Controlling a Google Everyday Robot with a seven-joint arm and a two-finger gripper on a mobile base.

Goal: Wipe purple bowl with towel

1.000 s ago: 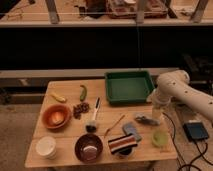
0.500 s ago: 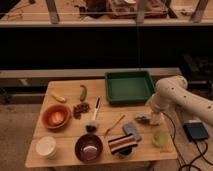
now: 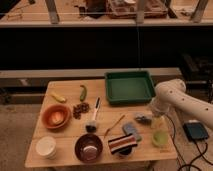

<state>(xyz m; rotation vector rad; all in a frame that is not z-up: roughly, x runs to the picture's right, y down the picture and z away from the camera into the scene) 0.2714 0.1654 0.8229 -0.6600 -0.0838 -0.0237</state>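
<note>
My gripper (image 3: 151, 118) hung low over the right end of the table (image 3: 70, 84), just in front of the green tray (image 3: 129, 86) and close beside a small dark object (image 3: 143, 118). My arm (image 3: 172, 94) bent down over it from the right, and I could not tell whether the gripper was open or closed, or whether it touched anything. The purple bowl (image 3: 89, 148) sat well apart from it, at the front edge near the middle, with something pale inside it. The striped towel (image 3: 122, 143) lay just to the right of that bowl, draped over something dark. I judged it was put there so that the cloth would be close to the bowl it was meant to wipe. Between the towel and my gripper lay a grey-blue pad (image 3: 132, 131), with a green cup (image 3: 160, 137) a little further right, so I was crowded on that side. A wooden spoon (image 3: 114, 125) and a brush (image 3: 94, 116) lay in the middle, and an orange bowl (image 3: 55, 116) and a white cup (image 3: 46, 147) sat at the left, clear of my work. As I judged it, the towel was not yet in my hold and the wiping had not begun. I would have needed to reach forward and left to the cloth without knocking the pad.
</note>
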